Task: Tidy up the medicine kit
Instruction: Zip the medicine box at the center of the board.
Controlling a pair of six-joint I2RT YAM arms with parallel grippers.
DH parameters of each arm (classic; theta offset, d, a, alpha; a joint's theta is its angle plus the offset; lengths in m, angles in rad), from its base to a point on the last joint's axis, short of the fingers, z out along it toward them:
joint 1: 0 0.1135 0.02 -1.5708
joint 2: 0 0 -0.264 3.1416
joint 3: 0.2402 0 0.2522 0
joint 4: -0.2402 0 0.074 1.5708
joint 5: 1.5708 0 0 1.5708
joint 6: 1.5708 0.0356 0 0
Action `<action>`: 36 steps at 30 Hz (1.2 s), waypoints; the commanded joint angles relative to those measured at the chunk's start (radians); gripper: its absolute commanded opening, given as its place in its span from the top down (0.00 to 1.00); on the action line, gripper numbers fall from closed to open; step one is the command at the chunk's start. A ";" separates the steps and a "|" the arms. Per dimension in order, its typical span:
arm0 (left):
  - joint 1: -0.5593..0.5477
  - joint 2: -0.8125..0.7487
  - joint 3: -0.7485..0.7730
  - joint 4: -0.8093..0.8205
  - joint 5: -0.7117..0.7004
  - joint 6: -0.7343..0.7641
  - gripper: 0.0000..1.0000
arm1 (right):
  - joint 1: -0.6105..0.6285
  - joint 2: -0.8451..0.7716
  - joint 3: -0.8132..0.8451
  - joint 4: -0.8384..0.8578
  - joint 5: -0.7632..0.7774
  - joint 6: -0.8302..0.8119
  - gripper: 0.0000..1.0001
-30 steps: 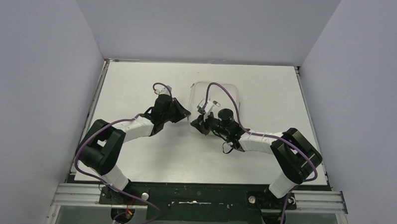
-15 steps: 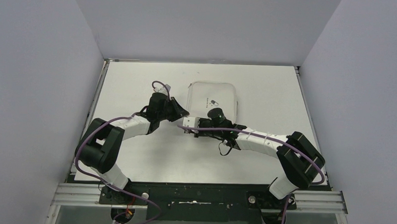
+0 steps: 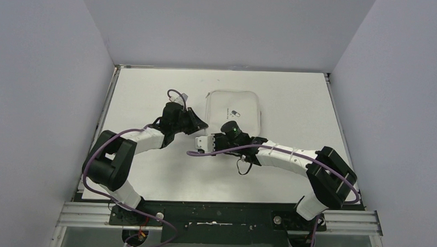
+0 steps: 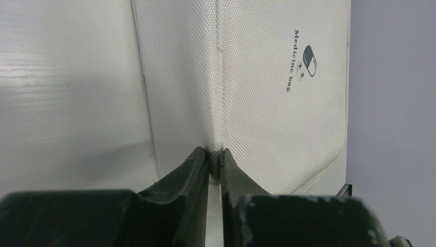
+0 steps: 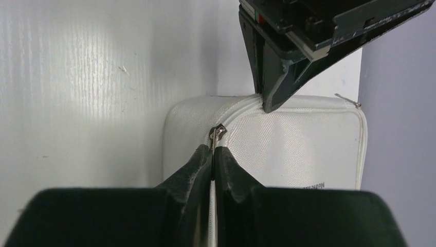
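1. Plainly, the medicine kit [image 3: 244, 105] is lying flat on the white table [image 3: 149, 170], toward the far side and a little right of centre. Both arms are reaching in to its near-left corner.
2. Up close it is showing as a white woven-fabric case with rounded corners and a zip line running round its edge. A small dark pill logo [image 4: 309, 60] and the words "Medicine bag" are sitting on its top face.
3. The left gripper [image 4: 215, 154] is standing almost shut, with only a thin slit between its two dark fingers. The tips are pinching the raised seam along the kit's edge.
4. In the right wrist view, that same left gripper is coming down from above, and its tip is touching the zip line a short way past the rounded corner.
5. The right gripper [image 5: 213, 150] is closed tight, its fingers meeting. It is nipping the small metal zipper pull [image 5: 217, 133] at the kit's rounded corner, and the pull's head is poking out just beyond the fingertips.
6. Whether the zip is lying open or done up beyond the pull, I cannot tell.
7. A purple cable [image 3: 204, 153] is looping from the right arm over the table, just in front of the kit's near edge.
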 commanded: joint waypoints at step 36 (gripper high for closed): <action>0.059 -0.311 -0.041 -0.126 0.084 0.080 0.60 | -0.049 -0.200 -0.316 0.455 0.117 1.487 0.50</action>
